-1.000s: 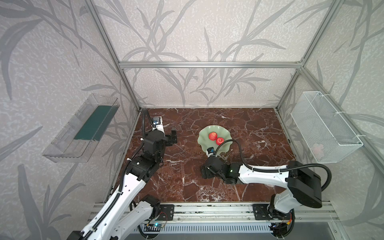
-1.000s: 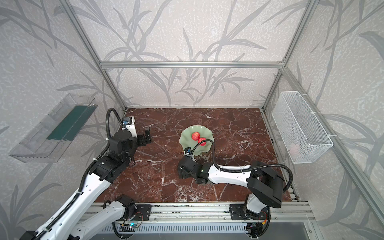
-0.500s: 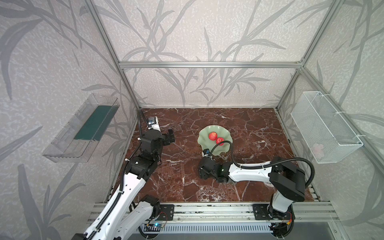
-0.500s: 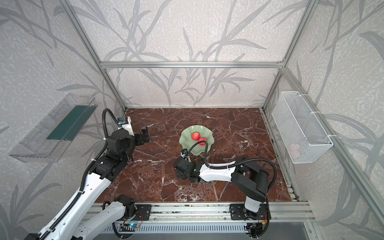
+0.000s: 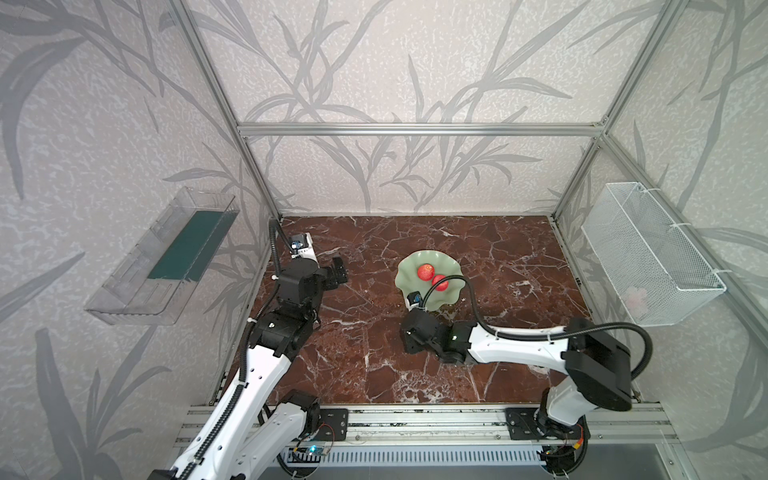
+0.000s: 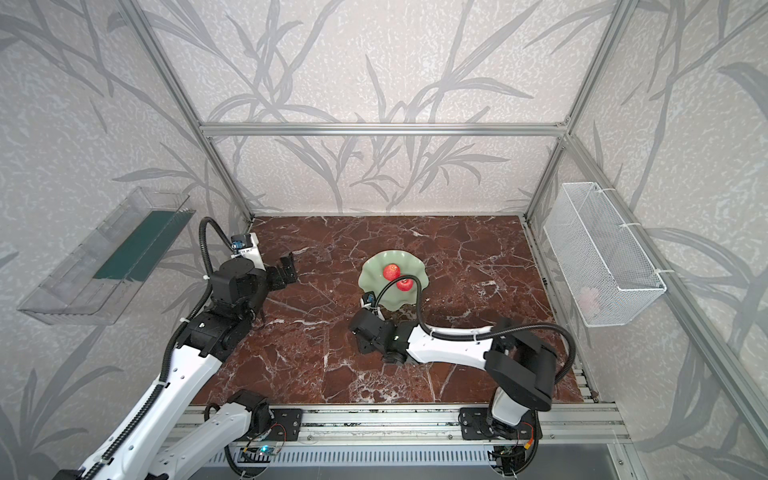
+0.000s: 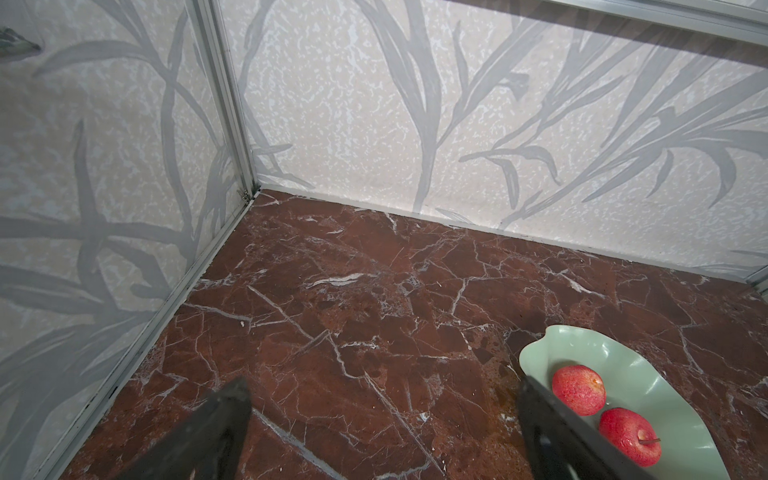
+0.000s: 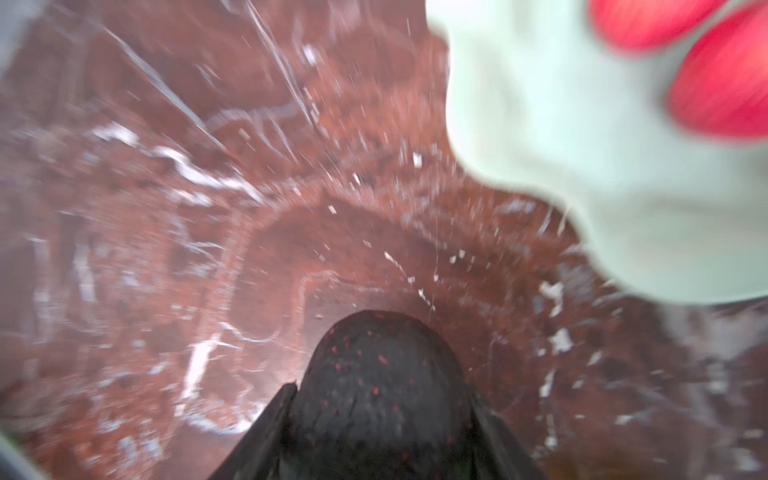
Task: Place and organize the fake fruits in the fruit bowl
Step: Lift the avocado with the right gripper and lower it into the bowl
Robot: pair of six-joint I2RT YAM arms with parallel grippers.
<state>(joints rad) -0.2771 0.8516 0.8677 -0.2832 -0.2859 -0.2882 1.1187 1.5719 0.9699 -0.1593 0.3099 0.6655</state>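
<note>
Held: dark blackish oval avocado-like fruit [image 8: 374, 353], between fingers of right gripper [image 8: 380, 392]; jaws clamped on both flanks. Long axis runs along fingers, blunt end forward.
Ahead: pale celadon-green scalloped fruit bowl [image 5: 409, 284], near rim just beyond gripper, apart from fruit. Inside bowl: two glossy red apples [image 7: 578, 390].
Well left of bowl: left gripper [image 5: 338, 270], spread wide, empty.
Judgement: right arm nearer; next move calls for lift, then carry over bowl's near rim.

The left arm [image 5: 262, 374] is raised, jaws spread wide; the right arm [image 5: 515, 353] stretches low, jaws partway closed in a grip.
</note>
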